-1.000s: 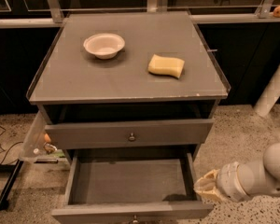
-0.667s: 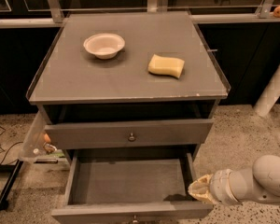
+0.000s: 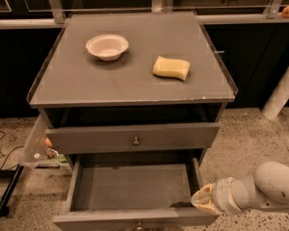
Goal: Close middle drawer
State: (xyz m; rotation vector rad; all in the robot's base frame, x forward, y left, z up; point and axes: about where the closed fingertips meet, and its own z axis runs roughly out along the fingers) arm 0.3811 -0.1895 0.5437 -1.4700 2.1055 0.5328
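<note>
The middle drawer (image 3: 135, 186) of the grey cabinet is pulled far out, showing its plain grey tray. Its flat front (image 3: 111, 220) with a small round knob (image 3: 138, 224) lies at the bottom edge of the camera view. The top drawer (image 3: 133, 137), also knobbed, sits above it, pulled out only slightly. My gripper (image 3: 203, 201), on a white arm coming in from the right, is at the right front corner of the middle drawer, close to or touching its side wall.
A white bowl (image 3: 107, 46) and a yellow sponge (image 3: 171, 68) sit on the cabinet top (image 3: 86, 85). A clear plastic panel (image 3: 34, 141) hangs on the cabinet's left side. A white post (image 3: 282, 93) leans at the right. Cables (image 3: 2, 146) lie on the floor at left.
My gripper has moved a little left and down, closer to the right front corner of the middle drawer. The drawer has not visibly moved.
</note>
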